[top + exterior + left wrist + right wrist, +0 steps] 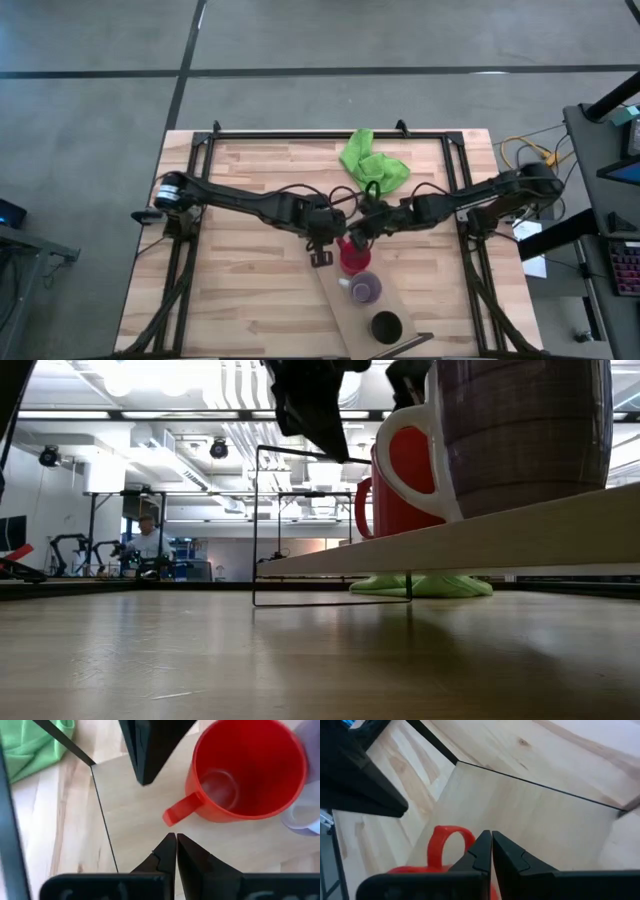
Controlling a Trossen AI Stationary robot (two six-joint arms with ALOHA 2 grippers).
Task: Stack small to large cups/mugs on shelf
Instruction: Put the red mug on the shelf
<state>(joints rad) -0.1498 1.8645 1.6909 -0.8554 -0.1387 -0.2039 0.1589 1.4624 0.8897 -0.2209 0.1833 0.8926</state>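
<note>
**A:** Where do the cups stand?

**B:** All three are in a row on the long light-wood shelf plank [362, 318], which lies at an angle across the near half of the slatted wooden tabletop [240, 290], running toward its near edge. The red plastic mug with a handle [352, 256] sits at the plank's far end, the opaque purple cup [365, 288] is just beside it in the middle, and the dark, nearly black cup [386, 326] is closest to the near edge.

**A:** And the left gripper?

**B:** The left gripper [175, 839] hangs above the far end of the plank, fingertips pressed together with nothing between them. Its wrist camera looks straight into the red mug, whose handle points toward the closed tips without touching them.

**A:** The right one?

**B:** The right gripper [491, 838] is also shut and empty, hovering right over the red mug; only the handle's loop and a bit of the rim show beside its fingers. Seen from above, both arms meet near the middle of the tabletop.

**A:** Anything else on the table?

**B:** A crumpled bright green cloth [371, 162] lies near the far edge, well apart from the plank.
</note>
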